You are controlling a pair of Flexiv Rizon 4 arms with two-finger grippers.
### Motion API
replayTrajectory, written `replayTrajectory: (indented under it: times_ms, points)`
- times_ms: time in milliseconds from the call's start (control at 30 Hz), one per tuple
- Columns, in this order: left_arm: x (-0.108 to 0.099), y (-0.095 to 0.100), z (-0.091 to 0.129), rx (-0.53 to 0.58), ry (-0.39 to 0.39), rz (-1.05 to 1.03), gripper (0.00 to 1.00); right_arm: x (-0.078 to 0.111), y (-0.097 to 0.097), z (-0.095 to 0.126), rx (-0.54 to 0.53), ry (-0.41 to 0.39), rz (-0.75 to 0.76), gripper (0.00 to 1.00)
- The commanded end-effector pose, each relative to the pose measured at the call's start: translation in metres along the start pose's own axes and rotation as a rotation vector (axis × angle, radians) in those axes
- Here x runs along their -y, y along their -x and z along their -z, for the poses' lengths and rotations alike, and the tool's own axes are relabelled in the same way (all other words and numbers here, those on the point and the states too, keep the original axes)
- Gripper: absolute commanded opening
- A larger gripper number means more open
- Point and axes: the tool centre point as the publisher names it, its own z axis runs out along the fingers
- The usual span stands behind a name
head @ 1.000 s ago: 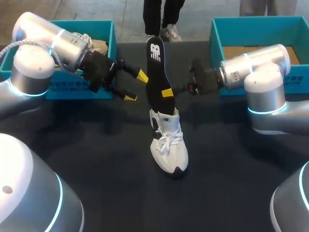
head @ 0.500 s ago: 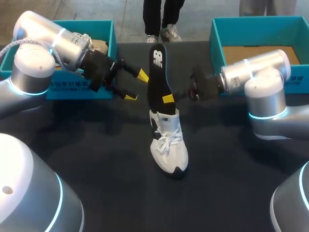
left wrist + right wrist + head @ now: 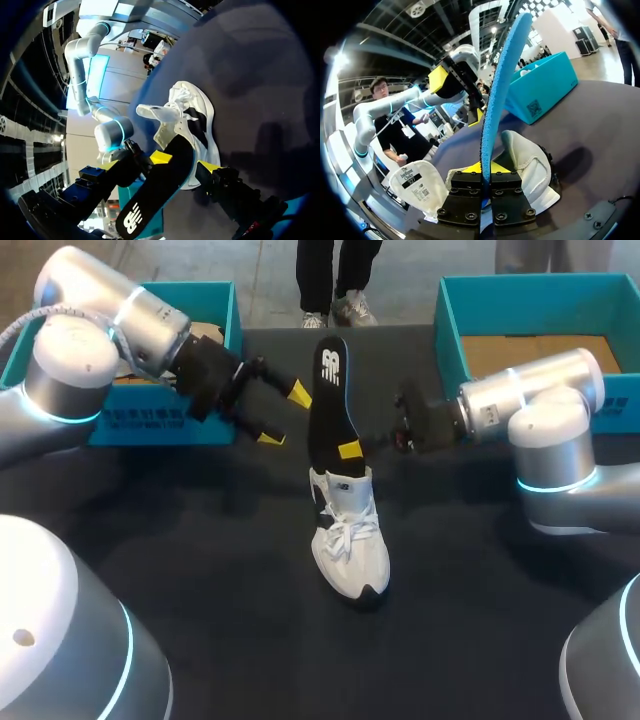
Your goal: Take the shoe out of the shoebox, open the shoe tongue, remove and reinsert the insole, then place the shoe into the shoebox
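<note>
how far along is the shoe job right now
Done: the shoe is out of its box and stands on the table. In hand: the right gripper has its jaws shut on the insole, held upright with its lower end at the shoe's opening. The left gripper is beside it, jaws open. Left: seating the insole fully, then placing the shoe into a teal shoebox.

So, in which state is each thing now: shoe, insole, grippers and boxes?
shoe, on its sole on the table, laced
insole, held upright, lower end at the shoe's opening
left gripper, open, holding nothing
right gripper, shut on the insole
left shoebox, open, another shoe inside
right shoebox, open, no shoe visible inside
</note>
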Motion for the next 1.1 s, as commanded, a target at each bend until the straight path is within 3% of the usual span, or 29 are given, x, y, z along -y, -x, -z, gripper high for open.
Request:
replayTrajectory:
  times_ms: [33,367,400,500,533,933,1100]
  points:
    - [-0.004,0.008,0.003,-0.015,-0.007,0.006,1.00,0.000,-0.002,-0.001,0.002,-0.004,0.004,0.00]
    - [-0.003,0.013,0.004,-0.017,0.005,0.020,1.00,-0.005,-0.002,-0.002,-0.005,-0.013,0.020,0.00]
    - [-0.003,0.013,0.004,-0.016,0.005,0.021,1.00,-0.005,-0.002,-0.002,-0.005,-0.013,0.021,0.02]
    - [-0.002,0.012,0.004,-0.017,0.005,0.024,1.00,-0.006,-0.002,-0.002,-0.006,-0.015,0.023,0.25]
    - [-0.002,0.012,0.005,-0.016,0.006,0.024,1.00,-0.006,-0.002,-0.002,-0.006,-0.015,0.024,0.27]
    - [-0.002,0.015,0.005,-0.010,0.006,0.017,1.00,-0.022,-0.001,0.001,0.006,-0.022,0.062,0.27]
    - [-0.003,0.015,0.005,-0.010,0.004,0.016,1.00,-0.029,0.001,0.002,0.006,-0.025,0.083,0.22]
